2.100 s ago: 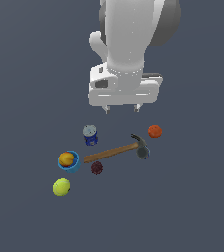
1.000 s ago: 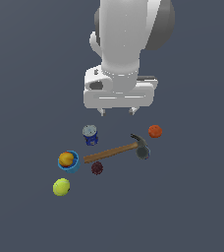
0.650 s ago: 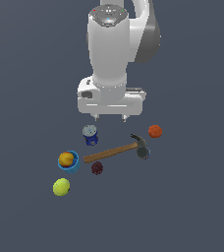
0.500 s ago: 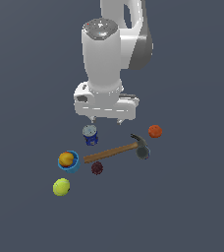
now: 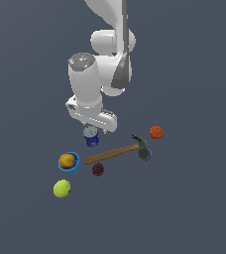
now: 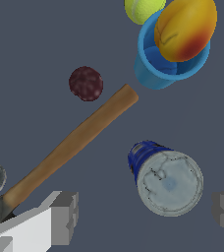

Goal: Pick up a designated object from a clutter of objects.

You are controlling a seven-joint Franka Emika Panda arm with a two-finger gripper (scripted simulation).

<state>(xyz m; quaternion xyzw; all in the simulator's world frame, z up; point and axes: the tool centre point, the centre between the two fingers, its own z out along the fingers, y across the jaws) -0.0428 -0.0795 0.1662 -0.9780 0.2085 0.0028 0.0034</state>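
Dark grey ground carries the clutter: a blue can with a silver-grey top stands upright just beyond the handle end of a wooden-handled hammer, near a blue cup holding orange fruit. Directly above the can hangs the gripper, its fingers spread wide to either side of the can's top without touching it.

Exterior view: high, steep downward look at the floor, far enough to frame the whole clutter; arm enters from 12 o'clock. Wrist view: looks straight down, very close. Both share the blue can, hammer, dark berry, blue cup.
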